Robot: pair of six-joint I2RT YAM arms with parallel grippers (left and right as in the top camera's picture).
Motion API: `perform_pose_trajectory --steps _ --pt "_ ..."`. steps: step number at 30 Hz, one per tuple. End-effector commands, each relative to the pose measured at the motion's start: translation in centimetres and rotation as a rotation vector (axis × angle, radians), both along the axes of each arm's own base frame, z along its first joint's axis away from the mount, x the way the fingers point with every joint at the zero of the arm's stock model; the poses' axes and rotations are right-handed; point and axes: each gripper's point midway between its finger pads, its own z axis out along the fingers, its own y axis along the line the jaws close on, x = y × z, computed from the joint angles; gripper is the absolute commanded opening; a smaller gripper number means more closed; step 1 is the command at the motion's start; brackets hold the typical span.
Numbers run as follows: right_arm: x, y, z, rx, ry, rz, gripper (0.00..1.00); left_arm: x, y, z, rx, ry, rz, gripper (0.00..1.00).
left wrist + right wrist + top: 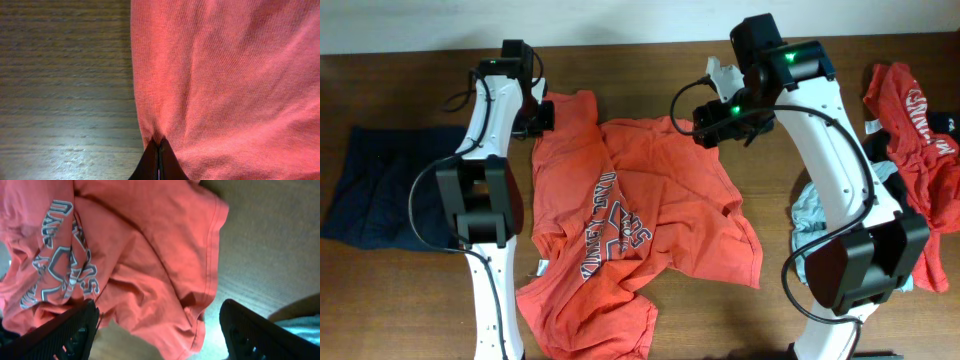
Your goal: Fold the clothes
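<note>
Overhead, we see the orange-red T-shirt (630,230) lying crumpled across the middle of the desk (420,80), print up, its lower part bunched toward the near edge. A navy garment (380,190) sits by the left edge, and a heap with another red printed tee (910,110) sits by the right edge.

Our left tool (159,150) is pressed together on the shirt's far left corner. The left wrist view shows the cloth puckering into the closed tips right at the fabric's edge, with bare wood beside it. Our right tool (160,327) hangs spread above the shirt's far right part, near a hem, and holds nothing.

We judge that the shirt is being taken up for spreading flat — folding proper has not begun.

Several things could go wrong from here:
- The left pinch sits on the very rim of the cloth, so a firm pull could slide it free.
- With only one corner held, any drag would swing the shirt and deepen the wrinkles instead of opening them.
- The right tool might close on a doubled fold rather than a single hem — the layers there overlap, and we cannot tell how many lie beneath.
</note>
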Motion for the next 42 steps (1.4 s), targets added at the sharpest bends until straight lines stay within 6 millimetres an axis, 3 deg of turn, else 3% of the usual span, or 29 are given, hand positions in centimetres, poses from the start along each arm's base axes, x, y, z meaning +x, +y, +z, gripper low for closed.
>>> perform_pose_trajectory --steps 1,4,7,11,17,23,26,29,33,34,36,38,39,42 --pt "1.0 -0.5 -0.7 -0.003 -0.009 -0.016 0.81 -1.7 4.7 -2.5 0.169 0.082 0.163 0.01" --pt "1.9 -0.9 -1.5 -0.002 -0.010 -0.029 0.81 -2.8 7.7 -2.5 0.181 0.118 0.287 0.01" --pt "3.2 -1.3 -3.6 -0.006 0.006 -0.043 0.81 -3.8 10.1 -2.5 0.156 0.148 0.357 0.01" --pt "5.6 -1.2 -8.8 -0.013 0.043 -0.051 0.82 -5.1 12.5 -2.5 0.154 0.188 0.405 0.01" --pt "7.8 -0.7 -14.3 -0.014 0.053 -0.039 0.91 -5.4 13.0 -2.5 0.154 0.196 0.413 0.01" --pt "9.0 -0.1 -16.7 0.010 0.041 -0.033 0.89 -5.4 12.9 -2.5 0.154 0.195 0.410 0.01" --pt "9.0 1.5 -17.8 0.079 0.059 -0.010 0.72 -5.3 12.9 -2.5 0.154 0.195 0.410 0.00" --pt "9.1 2.5 -19.5 0.078 0.059 0.005 0.71 -5.3 12.9 -2.5 0.153 0.195 0.410 0.01" --pt "9.9 3.2 -19.7 0.091 0.023 0.015 0.52 -5.4 12.9 -2.5 0.153 0.195 0.410 0.01" --pt "10.2 3.3 -19.6 0.095 0.011 0.016 0.41 -5.4 12.9 -2.5 0.153 0.195 0.410 0.01" --pt "10.9 2.9 -19.4 0.095 -0.011 0.007 0.17 -5.3 12.9 -2.5 0.154 0.195 0.410 0.01" --pt "11.5 2.0 -19.0 0.098 -0.026 -0.010 0.05 -5.3 12.9 -2.5 0.154 0.195 0.410 0.01" --pt "12.0 1.4 -18.7 0.099 -0.035 -0.026 0.04 -5.3 12.9 -2.5 0.154 0.193 0.410 0.01" --pt "14.3 -3.2 -17.5 0.054 -0.073 -0.184 0.04 -5.1 12.9 -2.5 0.153 0.187 0.411 0.01"
